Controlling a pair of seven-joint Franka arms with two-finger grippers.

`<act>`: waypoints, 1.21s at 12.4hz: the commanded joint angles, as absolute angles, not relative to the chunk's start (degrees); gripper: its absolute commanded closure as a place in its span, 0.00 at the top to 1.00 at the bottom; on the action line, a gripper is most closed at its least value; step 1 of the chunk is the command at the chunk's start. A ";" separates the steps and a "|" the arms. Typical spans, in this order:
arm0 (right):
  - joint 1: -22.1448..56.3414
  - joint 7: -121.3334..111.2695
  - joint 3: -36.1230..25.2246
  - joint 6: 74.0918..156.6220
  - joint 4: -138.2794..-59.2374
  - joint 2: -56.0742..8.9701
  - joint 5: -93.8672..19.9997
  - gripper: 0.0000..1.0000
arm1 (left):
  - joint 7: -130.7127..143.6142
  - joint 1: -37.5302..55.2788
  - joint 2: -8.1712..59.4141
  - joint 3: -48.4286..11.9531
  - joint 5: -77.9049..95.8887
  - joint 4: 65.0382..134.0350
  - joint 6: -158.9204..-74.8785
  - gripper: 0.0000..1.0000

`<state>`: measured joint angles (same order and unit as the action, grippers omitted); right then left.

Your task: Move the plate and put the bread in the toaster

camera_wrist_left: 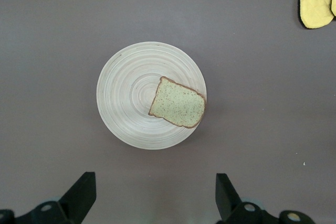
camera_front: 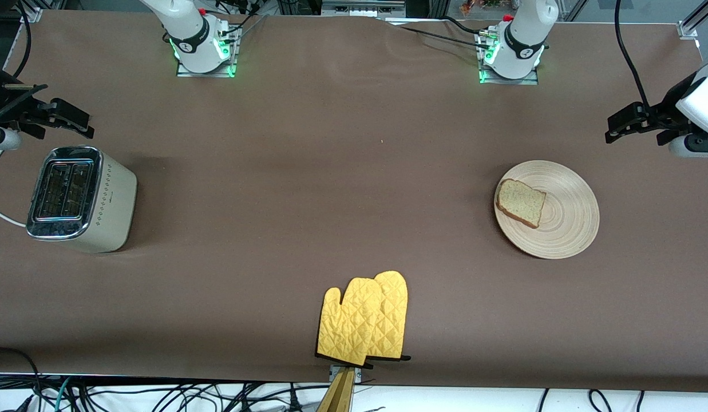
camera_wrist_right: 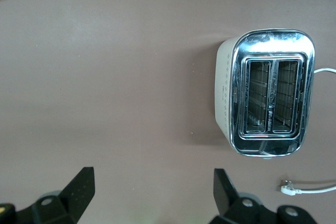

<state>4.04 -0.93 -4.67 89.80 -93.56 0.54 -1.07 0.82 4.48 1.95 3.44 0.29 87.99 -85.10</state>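
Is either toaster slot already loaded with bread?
No, both slots of the toaster show only bare wire racks, and the bread lies on the plate.

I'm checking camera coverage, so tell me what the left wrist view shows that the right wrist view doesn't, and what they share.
Only the left wrist view shows the plate with the bread lying on it toward one edge, plus part of the yellow oven mitts. Only the right wrist view shows the toaster, both slots empty, and its white cord. Both show the brown table cover and their own gripper's spread fingers, nothing held.
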 commanded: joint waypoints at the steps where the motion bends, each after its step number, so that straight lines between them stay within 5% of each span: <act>1: 3.78 -1.41 -4.39 89.65 -93.25 0.88 -0.88 1.00 | 0.44 4.22 2.37 2.99 -1.05 86.40 -83.58 1.00; 10: 3.78 -1.49 -4.39 89.47 -93.25 0.88 -0.97 1.00 | 0.35 4.13 2.72 3.43 -1.23 86.40 -84.37 1.00; 15: 3.78 -1.49 -4.39 89.56 -93.25 0.88 -0.97 1.00 | 0.70 1.41 6.59 3.52 -1.31 89.56 -91.49 1.00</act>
<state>4.05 -0.94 -4.64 89.80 -93.56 0.54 -1.07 0.82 1.46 5.05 3.79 0.29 89.30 -90.07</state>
